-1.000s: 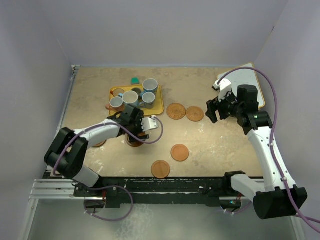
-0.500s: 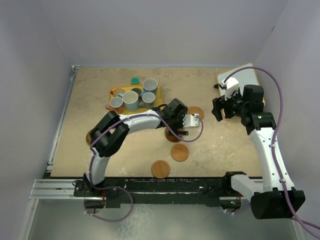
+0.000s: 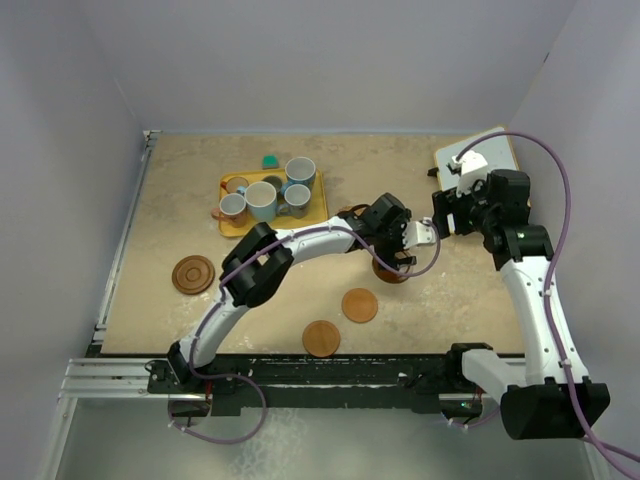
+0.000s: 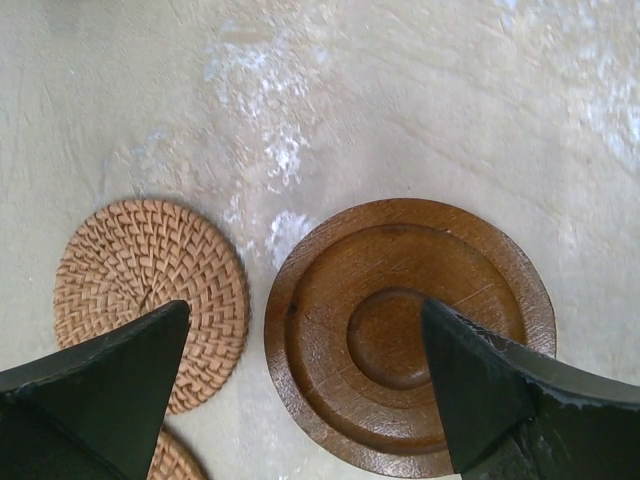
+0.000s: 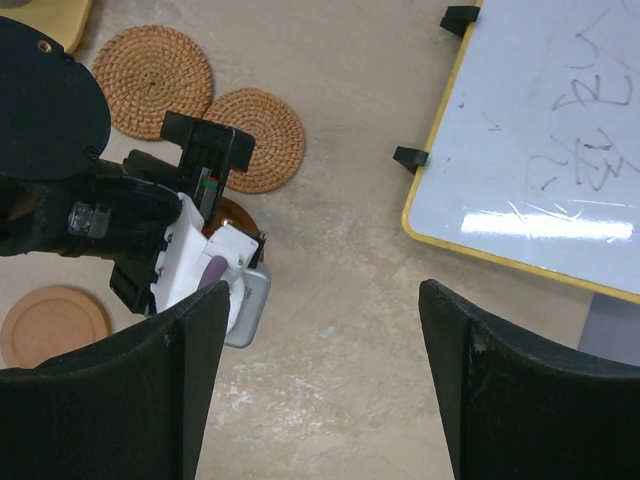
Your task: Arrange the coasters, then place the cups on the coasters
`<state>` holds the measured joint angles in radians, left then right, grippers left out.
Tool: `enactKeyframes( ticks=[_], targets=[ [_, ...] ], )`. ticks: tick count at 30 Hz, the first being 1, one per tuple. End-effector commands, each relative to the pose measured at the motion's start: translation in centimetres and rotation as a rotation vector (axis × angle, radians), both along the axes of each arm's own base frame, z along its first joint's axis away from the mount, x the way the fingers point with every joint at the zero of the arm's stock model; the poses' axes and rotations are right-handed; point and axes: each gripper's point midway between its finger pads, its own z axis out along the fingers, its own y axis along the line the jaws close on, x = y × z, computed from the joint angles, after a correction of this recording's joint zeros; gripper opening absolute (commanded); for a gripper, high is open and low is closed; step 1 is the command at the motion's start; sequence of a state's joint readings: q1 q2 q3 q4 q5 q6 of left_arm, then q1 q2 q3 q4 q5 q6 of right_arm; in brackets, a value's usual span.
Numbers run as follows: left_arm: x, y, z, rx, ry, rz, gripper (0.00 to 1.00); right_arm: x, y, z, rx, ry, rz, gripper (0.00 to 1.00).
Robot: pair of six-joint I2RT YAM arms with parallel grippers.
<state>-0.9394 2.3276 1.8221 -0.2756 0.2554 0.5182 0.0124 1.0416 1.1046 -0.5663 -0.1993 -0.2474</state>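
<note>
My left gripper [image 4: 305, 392] hangs open low over a dark ringed coaster [image 4: 410, 335] lying flat on the table. Its right fingertip [image 4: 490, 390] is over the coaster's middle, and its left one stands past the rim, above a woven coaster [image 4: 150, 285]. From above, the left arm reaches far right, its gripper [image 3: 388, 258] over that coaster [image 3: 391, 274]. My right gripper [image 5: 320, 390] is open over bare table, just right of the left wrist. The cups [image 3: 262, 200] stand together on the yellow tray [image 3: 318, 210].
Two plain orange-brown coasters [image 3: 359, 305] [image 3: 321, 338] lie near the front, and another dark ringed one [image 3: 193, 274] lies at the left. Two woven coasters [image 5: 152, 68] [image 5: 255, 138] lie side by side. A yellow-framed whiteboard [image 5: 540, 150] fills the back right corner. A small green object [image 3: 270, 161] sits behind the tray.
My left arm has swept from mid-left to the right, and the dark coaster has travelled along beneath its gripper. The right gripper has drawn back a little to the right.
</note>
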Motion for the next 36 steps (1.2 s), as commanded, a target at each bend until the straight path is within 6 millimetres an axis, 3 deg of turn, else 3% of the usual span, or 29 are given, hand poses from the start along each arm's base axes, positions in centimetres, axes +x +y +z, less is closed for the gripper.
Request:
enactKeyframes(
  ticks=[1,8,20,29,36],
  targets=[
    [0.1,0.1,-2.8,0.037,0.078,0.07,0.95,0.4,-1.0,2.5,0.006,-0.096,-0.068,0.79],
    [4.3,1.1,-1.9,-0.013,0.074,0.17,0.94,0.3,-1.2,3.1,0.009,-0.118,-0.085,0.79],
    [5.2,0.7,-1.5,-0.02,0.078,0.16,0.95,0.4,-1.2,2.7,0.01,-0.106,-0.083,0.79],
    [3.2,0.3,4.7,-0.109,0.118,0.105,0.96,0.2,-1.1,3.0,0.018,-0.112,-0.074,0.79],
    [1.2,1.7,9.6,-0.154,0.115,0.074,0.96,-0.1,-0.8,3.2,0.031,-0.117,-0.057,0.79]
  ],
)
